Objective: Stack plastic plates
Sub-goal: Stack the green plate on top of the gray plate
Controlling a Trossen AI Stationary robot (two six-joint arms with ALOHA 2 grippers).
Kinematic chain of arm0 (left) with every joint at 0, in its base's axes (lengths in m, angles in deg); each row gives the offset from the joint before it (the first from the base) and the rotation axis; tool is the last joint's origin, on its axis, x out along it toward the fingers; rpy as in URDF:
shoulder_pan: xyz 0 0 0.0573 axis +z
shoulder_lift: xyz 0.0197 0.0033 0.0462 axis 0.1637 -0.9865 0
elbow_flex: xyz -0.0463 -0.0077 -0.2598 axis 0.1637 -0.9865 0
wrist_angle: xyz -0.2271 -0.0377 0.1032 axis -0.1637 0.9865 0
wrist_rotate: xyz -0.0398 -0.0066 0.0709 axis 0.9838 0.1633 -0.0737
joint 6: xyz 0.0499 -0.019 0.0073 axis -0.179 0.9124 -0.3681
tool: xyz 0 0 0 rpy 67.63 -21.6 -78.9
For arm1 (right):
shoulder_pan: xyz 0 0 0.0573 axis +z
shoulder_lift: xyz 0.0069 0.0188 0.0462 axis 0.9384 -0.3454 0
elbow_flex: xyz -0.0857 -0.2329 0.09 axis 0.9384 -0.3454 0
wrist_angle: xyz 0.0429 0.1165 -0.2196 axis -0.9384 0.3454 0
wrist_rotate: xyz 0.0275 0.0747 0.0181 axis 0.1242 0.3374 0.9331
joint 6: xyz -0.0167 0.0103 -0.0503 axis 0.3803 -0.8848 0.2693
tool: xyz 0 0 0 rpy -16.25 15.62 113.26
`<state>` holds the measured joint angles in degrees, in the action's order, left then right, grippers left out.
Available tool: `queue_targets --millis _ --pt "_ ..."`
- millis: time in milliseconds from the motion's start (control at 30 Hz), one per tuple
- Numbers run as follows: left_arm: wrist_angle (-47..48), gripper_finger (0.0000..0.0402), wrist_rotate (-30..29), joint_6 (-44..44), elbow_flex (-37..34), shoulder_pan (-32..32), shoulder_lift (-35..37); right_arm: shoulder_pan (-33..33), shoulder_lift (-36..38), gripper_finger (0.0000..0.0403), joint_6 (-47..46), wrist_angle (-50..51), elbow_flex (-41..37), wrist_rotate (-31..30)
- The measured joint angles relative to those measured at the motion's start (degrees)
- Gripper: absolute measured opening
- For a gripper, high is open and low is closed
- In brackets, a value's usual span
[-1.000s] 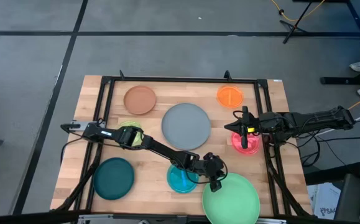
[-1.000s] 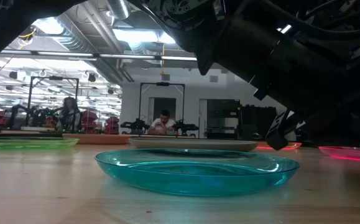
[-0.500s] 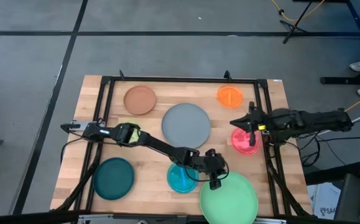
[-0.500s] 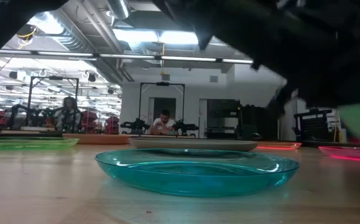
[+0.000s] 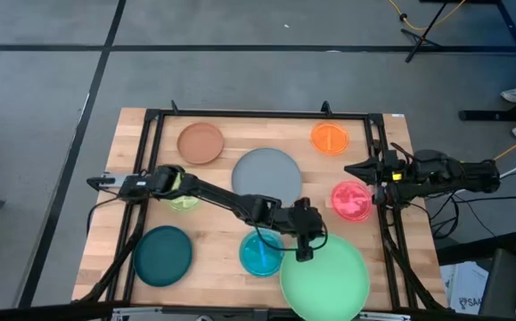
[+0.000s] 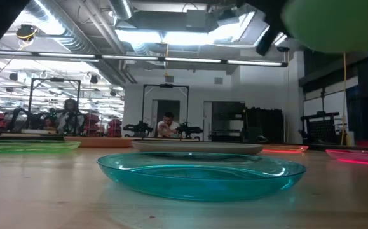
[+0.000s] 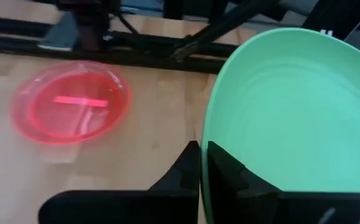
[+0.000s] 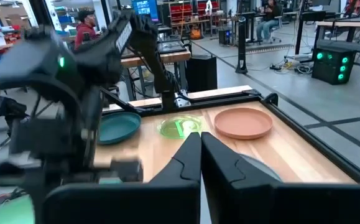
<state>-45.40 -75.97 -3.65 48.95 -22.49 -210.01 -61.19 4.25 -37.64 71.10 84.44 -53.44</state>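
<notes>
My left gripper (image 5: 304, 242) is shut on the large light green plate (image 5: 324, 278), which is off the table near the near edge and shows high up in the low view (image 6: 336, 25). The small translucent blue plate (image 5: 262, 252) lies flat beside it on the table (image 6: 199, 172). My right gripper (image 5: 350, 168) is shut and holds nothing, hovering just beyond the pink-red plate (image 5: 351, 201). The grey plate (image 5: 266, 178), brown plate (image 5: 200, 143), orange plate (image 5: 330, 137) and dark teal plate (image 5: 162, 255) lie flat. The left arm partly covers the lime plate (image 5: 184, 200). My left gripper pinches the light green plate by its rim (image 7: 206, 149), on the edge toward the table's far side. One finger (image 7: 229, 171) is on the plate's upper face, the other (image 7: 186, 171) on its outer side. The plate is lifted clear of the table and tilted.
A black metal frame (image 5: 258, 114) runs around the work area on the wooden table (image 5: 133, 125). The left arm reaches across the table's middle, above the lime plate and beside the grey one. People and other workstations show in the room behind (image 6: 166, 124).
My left gripper has lifted the light green plate clear of the table; the plate has risen out of the low view's table line and shifted slightly left. My right gripper has drawn up and away from the pink-red plate, toward the far side, tipping from a slant to nearly level.
</notes>
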Motion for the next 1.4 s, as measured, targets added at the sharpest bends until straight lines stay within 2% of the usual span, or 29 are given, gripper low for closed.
queue_targets --millis 433,533,700,833,933,1033,1167,1300,1400 --pt "16.5 0.0005 -5.3 -7.2 -0.1 3.8 11.1 0.0 -0.7 0.0003 0.1 0.2 0.0 -0.2" --pt "18.6 0.0005 -7.1 -9.0 -3.9 5.2 14.5 0.0 -0.7 0.0003 0.3 -0.5 0.0 -2.3" --pt "14.3 0.0005 -5.8 -10.3 -18.3 9.9 23.8 0.0 -0.7 0.0003 2.6 -1.7 0.0 -6.5" --pt "6.5 0.0004 -1.9 -10.3 -31.2 15.1 32.2 0.0 -1.1 0.0003 3.7 -1.8 0.0 -7.0" --pt "3.1 0.0004 -1.6 -10.3 -37.9 18.9 37.2 0.0 -2.6 0.0003 5.9 -2.1 0.0 -7.1" --pt "1.3 0.0004 -1.5 -10.7 -41.9 22.3 40.1 0.0 -5.8 0.0003 7.6 -4.1 -0.1 -7.1" --pt "1.0 0.0005 0.6 -12.5 -43.4 25.6 40.8 0.0 -11.4 0.0003 10.9 -6.0 -0.1 -7.1" --pt "-1.0 0.0005 2.4 -13.3 -44.2 27.1 40.5 0.0 -17.2 0.0003 15.7 -9.8 -0.1 -8.3" --pt "-2.5 0.0005 0.9 -13.0 -45.7 27.1 40.5 0.0 -21.1 0.0003 17.7 -16.2 -0.1 -7.5"
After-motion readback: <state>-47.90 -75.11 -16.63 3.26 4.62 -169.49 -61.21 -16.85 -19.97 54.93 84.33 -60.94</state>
